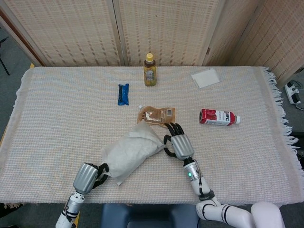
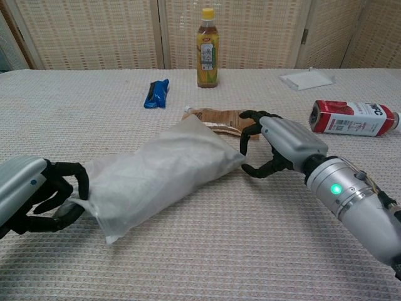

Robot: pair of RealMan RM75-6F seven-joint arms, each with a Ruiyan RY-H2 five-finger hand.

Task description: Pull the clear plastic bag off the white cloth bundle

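Observation:
The white cloth bundle lies in its clear plastic bag near the table's front, slanting from near left to far right. My left hand grips the bag's near left end, fingers curled around the plastic. My right hand sits at the bundle's far right corner with fingers curved and apart. Its fingertips are right at the bag's corner; nothing is held in them.
Just behind the bundle lies a brown snack pouch. A red-and-white bottle lies on its side to the right. Further back are a blue wrapper, a tea bottle and a white flat packet. A woven cloth covers the table.

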